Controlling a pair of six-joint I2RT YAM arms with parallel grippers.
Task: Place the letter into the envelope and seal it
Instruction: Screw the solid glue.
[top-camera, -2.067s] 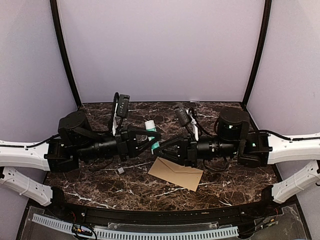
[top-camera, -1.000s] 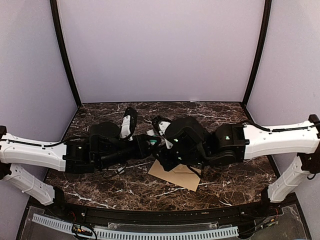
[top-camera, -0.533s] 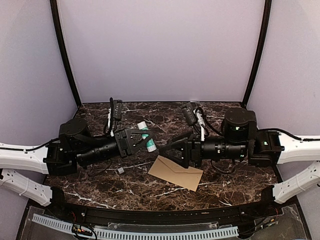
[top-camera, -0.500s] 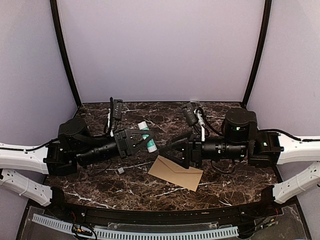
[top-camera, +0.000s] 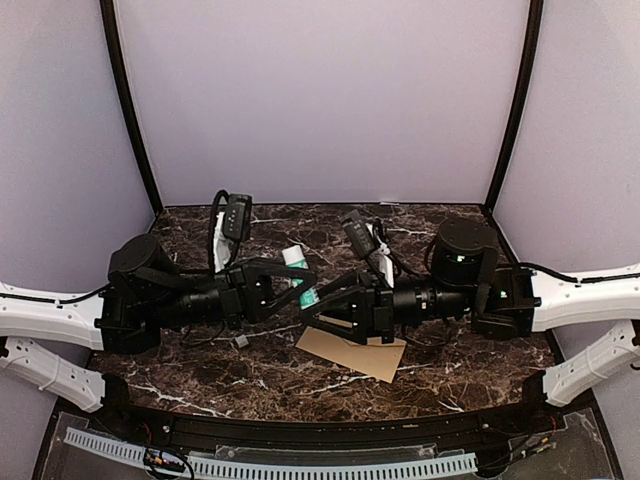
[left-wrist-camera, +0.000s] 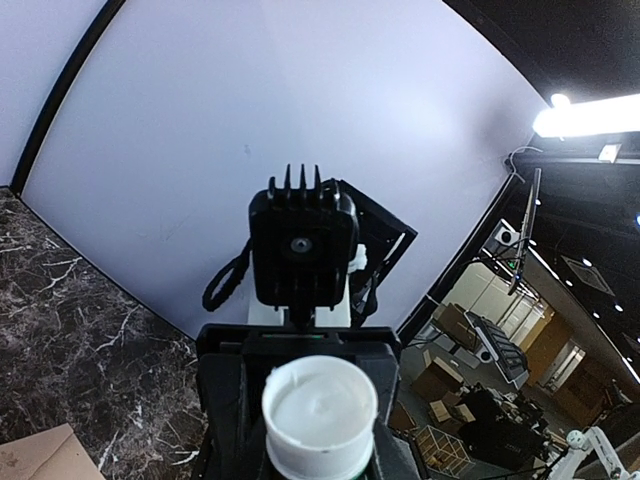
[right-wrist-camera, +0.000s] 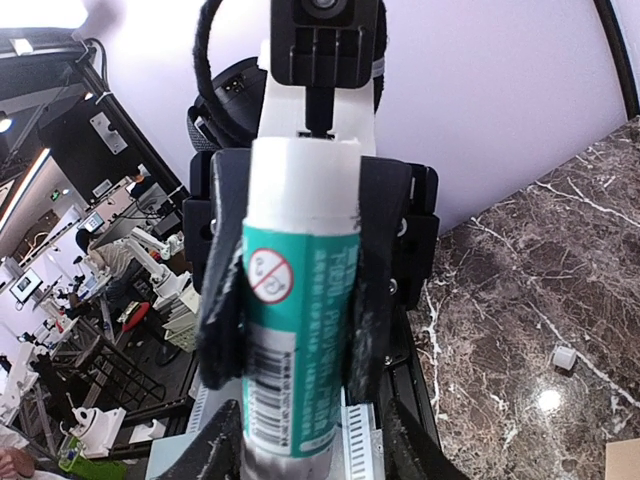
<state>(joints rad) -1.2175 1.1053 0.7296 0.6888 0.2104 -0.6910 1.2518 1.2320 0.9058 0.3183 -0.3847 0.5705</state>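
Observation:
The tan envelope (top-camera: 368, 354) lies flat on the marble table, partly under my right gripper; a corner shows in the left wrist view (left-wrist-camera: 30, 455). The letter is out of view. My left gripper (top-camera: 298, 275) is shut on a white glue stick with a teal label (top-camera: 297, 268), held above the table. In the right wrist view the stick (right-wrist-camera: 295, 330) sits clamped between the left fingers (right-wrist-camera: 372, 290). My right gripper (right-wrist-camera: 315, 445) faces it, jaws spread either side of the stick's near end. The stick's white end (left-wrist-camera: 318, 405) faces the left wrist camera.
A small pale piece (top-camera: 240, 341) lies on the table in front of the left arm; it also shows in the right wrist view (right-wrist-camera: 565, 357). Purple walls close in the back and sides. A cable tray (top-camera: 270, 462) runs along the near edge.
Half a second ago the grippers were apart. Both have since moved toward each other, and my right gripper now reaches the end of the glue stick held by the left.

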